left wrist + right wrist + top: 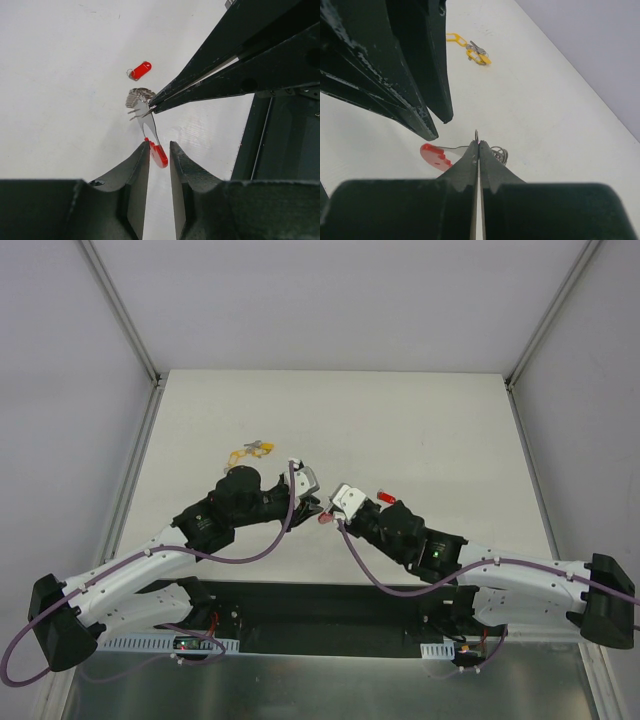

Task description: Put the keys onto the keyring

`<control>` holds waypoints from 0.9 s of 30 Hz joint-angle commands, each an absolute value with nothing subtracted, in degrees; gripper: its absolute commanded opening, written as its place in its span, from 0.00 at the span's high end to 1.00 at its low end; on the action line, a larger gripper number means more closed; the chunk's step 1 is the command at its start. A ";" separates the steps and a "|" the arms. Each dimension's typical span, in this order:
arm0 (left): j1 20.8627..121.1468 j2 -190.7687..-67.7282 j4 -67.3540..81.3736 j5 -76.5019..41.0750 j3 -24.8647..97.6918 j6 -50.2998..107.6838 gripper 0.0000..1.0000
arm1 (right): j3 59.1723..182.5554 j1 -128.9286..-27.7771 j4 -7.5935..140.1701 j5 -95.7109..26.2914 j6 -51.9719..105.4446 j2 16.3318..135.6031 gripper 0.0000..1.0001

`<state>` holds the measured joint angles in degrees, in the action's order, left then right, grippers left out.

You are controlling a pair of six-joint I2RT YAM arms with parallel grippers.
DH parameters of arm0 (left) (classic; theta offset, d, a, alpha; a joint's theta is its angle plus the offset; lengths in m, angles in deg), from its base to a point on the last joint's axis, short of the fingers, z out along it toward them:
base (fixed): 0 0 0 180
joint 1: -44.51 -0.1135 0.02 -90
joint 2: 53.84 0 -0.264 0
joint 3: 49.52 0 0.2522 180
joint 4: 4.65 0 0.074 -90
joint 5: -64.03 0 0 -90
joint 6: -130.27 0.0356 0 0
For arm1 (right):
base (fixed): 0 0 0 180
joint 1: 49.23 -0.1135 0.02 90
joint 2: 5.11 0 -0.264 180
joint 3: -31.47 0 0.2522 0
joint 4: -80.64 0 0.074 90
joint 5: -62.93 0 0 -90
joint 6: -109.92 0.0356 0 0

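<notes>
Red keyring [150, 127] end sits between barely parted left jaws — right jaws pinch its metal.

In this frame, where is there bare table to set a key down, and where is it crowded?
Bare: the far half of the white table, beyond the yellow key tags; also the right side past the small red key tag. Crowded: the near centre, where the left gripper and right gripper meet at the red-and-metal keyring.
</notes>
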<state>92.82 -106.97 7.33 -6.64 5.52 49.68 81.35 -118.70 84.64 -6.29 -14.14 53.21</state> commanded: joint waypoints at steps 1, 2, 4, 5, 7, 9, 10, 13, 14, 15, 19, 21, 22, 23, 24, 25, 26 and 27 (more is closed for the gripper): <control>92.93 -106.22 5.69 -7.08 5.90 49.59 0.75 | 82.14 -118.66 87.89 -6.50 -15.85 50.79 0.99; 92.85 -106.40 5.69 -6.99 5.90 49.50 0.73 | 82.06 -118.57 87.72 -6.68 -16.11 50.70 0.99; 92.85 -106.40 5.69 -7.08 5.90 49.76 0.68 | 81.97 -118.66 87.36 -7.29 -16.64 50.26 0.99; 92.85 -106.49 5.69 -7.08 5.82 49.85 0.67 | 81.79 -118.57 86.93 -7.82 -16.73 50.00 0.99; 92.85 -106.49 5.69 -6.99 5.90 50.29 0.62 | 81.79 -118.57 86.40 -8.70 -17.34 49.56 0.99; 92.85 -106.49 5.69 -6.90 5.82 50.81 0.59 | 81.97 -118.57 85.34 -9.84 -17.60 49.47 0.99; 92.85 -106.49 5.77 -6.55 5.82 50.99 0.56 | 82.06 -118.66 84.99 -10.36 -17.78 49.38 0.99; 92.93 -106.31 5.77 -5.32 5.64 52.57 0.53 | 82.06 -118.66 83.85 -12.47 -18.31 48.85 0.99; 92.93 -105.97 5.77 -4.45 5.55 53.10 0.53 | 82.06 -118.66 83.32 -13.52 -18.48 48.76 0.99; 92.85 -105.79 5.77 -3.75 5.38 54.06 0.53 | 82.06 -118.66 83.15 -14.06 -18.57 48.59 0.99; 92.85 -104.64 6.12 -0.93 4.85 56.53 0.53 | 82.06 -118.57 82.00 -16.61 -19.01 47.80 0.99; 92.85 -104.20 6.91 1.17 4.85 58.02 0.53 | 82.40 -118.66 80.69 -18.45 -19.19 47.27 0.99; 92.85 -104.12 7.26 1.97 4.94 58.46 0.53 | 82.58 -118.66 80.16 -19.06 -19.10 47.10 0.99; 92.76 -104.12 7.70 2.67 5.11 58.99 0.54 | 82.76 -118.66 79.11 -20.11 -19.19 46.83 0.99; 92.84 -104.20 8.23 4.24 5.37 59.86 0.55 | 83.19 -118.57 78.58 -20.65 -19.10 46.74 0.99; 92.85 -104.29 8.84 5.04 5.46 60.22 0.56 | 83.46 -118.66 78.14 -21.17 -19.10 46.66 0.99; 92.85 -104.38 8.85 5.66 5.47 60.48 0.56 | 83.55 -118.57 77.09 -21.79 -19.19 46.65 0.99; 92.85 -104.47 8.85 6.45 5.73 60.83 0.57 | 84.16 -118.57 76.64 -22.23 -19.19 46.74 0.99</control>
